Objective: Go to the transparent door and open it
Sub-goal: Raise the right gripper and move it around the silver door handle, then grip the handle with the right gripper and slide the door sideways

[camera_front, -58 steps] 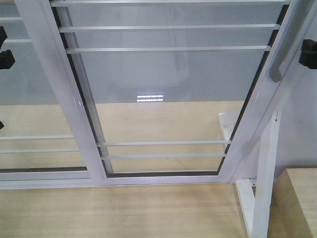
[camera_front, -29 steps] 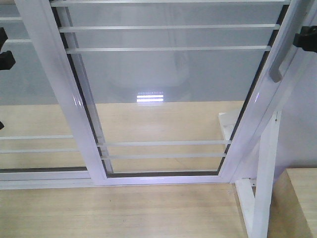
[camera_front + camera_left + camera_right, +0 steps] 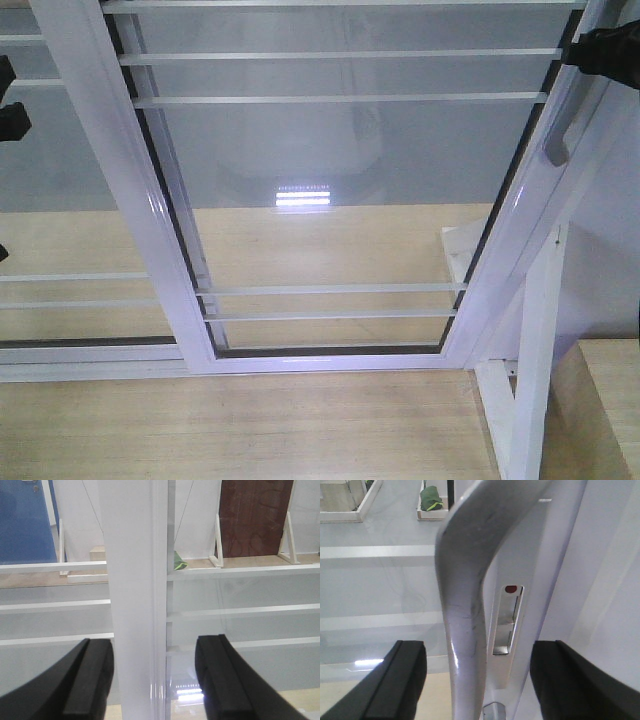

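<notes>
Right wrist-mounted: one handle [image 3: 465, 605] (tool [image 3: 480, 680] agape)

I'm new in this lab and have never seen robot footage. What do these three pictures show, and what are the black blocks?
This is a two-armed robot on a mobile base, facing a glass door in a white frame. The front view looks down from the robot's body: wooden floor below, the door's grey handle at upper right, a slanted white post beside it. The other two pictures come from cameras on the wrists; the black blocks are gripper fingers. The left gripper is open, with a white frame upright between its fingers. The right gripper is open, one finger on either side of the handle, near the lock plate. Nothing is gripped yet.
</notes>
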Robot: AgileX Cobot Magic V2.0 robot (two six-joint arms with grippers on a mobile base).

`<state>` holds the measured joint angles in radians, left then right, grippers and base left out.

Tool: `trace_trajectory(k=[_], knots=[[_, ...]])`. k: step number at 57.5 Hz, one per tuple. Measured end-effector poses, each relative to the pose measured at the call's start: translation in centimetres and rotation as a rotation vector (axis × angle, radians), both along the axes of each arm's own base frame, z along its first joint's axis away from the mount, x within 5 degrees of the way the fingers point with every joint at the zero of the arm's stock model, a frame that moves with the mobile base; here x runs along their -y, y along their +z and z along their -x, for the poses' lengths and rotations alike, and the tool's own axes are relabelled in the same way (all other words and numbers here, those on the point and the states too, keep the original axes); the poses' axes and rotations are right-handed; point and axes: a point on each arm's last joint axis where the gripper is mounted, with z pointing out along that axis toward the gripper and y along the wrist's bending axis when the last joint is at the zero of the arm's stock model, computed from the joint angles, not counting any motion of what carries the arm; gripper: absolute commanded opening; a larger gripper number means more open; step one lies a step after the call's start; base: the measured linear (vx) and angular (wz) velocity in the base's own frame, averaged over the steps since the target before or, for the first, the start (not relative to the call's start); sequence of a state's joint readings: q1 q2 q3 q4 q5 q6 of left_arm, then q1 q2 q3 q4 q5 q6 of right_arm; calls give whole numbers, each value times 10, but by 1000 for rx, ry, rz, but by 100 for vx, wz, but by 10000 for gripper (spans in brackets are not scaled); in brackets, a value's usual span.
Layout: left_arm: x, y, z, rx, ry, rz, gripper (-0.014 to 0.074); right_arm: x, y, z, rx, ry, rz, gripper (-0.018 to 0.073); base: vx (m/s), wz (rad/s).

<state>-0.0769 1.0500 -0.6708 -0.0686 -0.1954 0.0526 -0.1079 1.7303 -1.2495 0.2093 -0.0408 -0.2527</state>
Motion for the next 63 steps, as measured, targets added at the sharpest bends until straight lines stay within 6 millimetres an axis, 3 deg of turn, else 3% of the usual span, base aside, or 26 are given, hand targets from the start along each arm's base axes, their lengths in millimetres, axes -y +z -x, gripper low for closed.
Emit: trace_trajectory(k=[11,24,31,50,63], knots=[[0,0,0,0,0,0,492,2,-13,-17,-18,0,-2,349,0,0],[0,0,0,0,0,0,492,1,-16,-20,-20,3,-2,95,0,0],[0,0,0,0,0,0,492,0,-16,-20,-18,0,-10,4,0,0],[0,0,0,0,0,0,492,-16,-15,-22,-14,32,-26,-6,0,0],[0,0,0,0,0,0,492,-38,-15,-23,-12,81,-28,-3,0,-1]])
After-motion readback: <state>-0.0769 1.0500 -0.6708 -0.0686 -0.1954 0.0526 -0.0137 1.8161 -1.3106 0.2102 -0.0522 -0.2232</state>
